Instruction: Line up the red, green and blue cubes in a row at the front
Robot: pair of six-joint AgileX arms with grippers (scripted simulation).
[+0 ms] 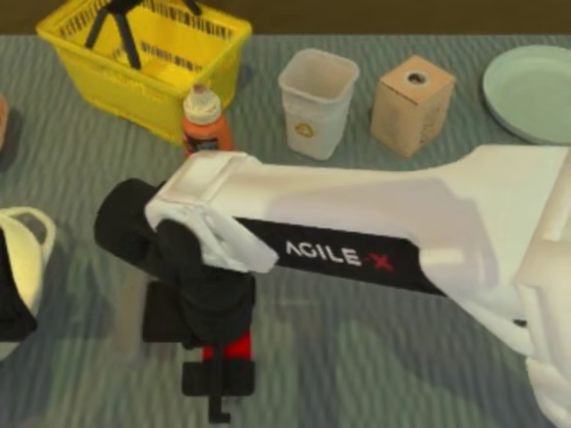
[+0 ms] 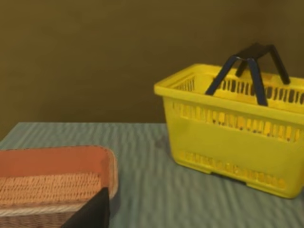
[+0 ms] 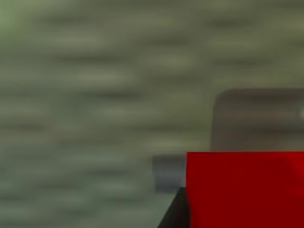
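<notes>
Top view: right arm (image 1: 375, 241) stretched from the right edge across the middle of the frame toward lower left, its right gripper (image 1: 219, 379) down near the bottom edge, left of centre. Red cube (image 1: 227, 348) seen only as a sliver directly under the wrist, between the dark fingers, apparently clamped; contact itself mostly covered by the wrist. Sat low over the grey-green worktop (image 1: 375, 357), so judged close to the front row. Green and blue cubes nowhere to be seen, possibly hidden beneath the arm. Left arm (image 1: 18, 276) parked at the left edge, cut off. Behind, along the upper frame: yellow basket (image 1: 147, 67), orange bottle (image 1: 205, 120), white cup (image 1: 317, 98), cardboard box (image 1: 412, 102), pale plate (image 1: 535, 89).

Left wrist view: only the basket (image 2: 237, 137) and a wicker tray (image 2: 57, 180); no cube, left gripper's fingers impossible to judge.

Right wrist view: red cube (image 3: 244, 190) filling the lower right corner, tight against the camera, worktop blurred behind. Other cubes absent.
</notes>
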